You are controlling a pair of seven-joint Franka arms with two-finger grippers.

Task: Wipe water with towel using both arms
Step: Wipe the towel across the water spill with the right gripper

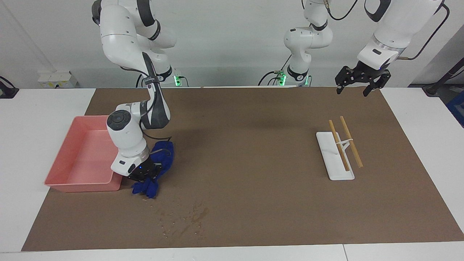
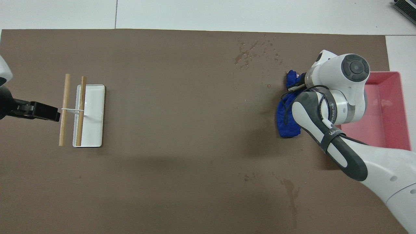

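While the left gripper (image 1: 359,82) hangs with its fingers spread and empty high over the mat's (image 1: 253,119) left end, the right gripper (image 1: 144,175) presses down on the blue towel (image 1: 164,158), though its grip is hidden. That towel lies just beside the pink tray (image 1: 81,159). Water (image 1: 188,217) dots the mat near its outer edge, with open mat between it and the white stand (image 1: 333,159) holding sticks (image 1: 344,141).

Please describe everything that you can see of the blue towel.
The blue towel is soft cloth, crumpled into a long bunch. It lies on the brown mat, beside the pink tray, toward the right arm's end of the table. The right gripper is down on it. The water lies just farther from the robots, apart from the towel.
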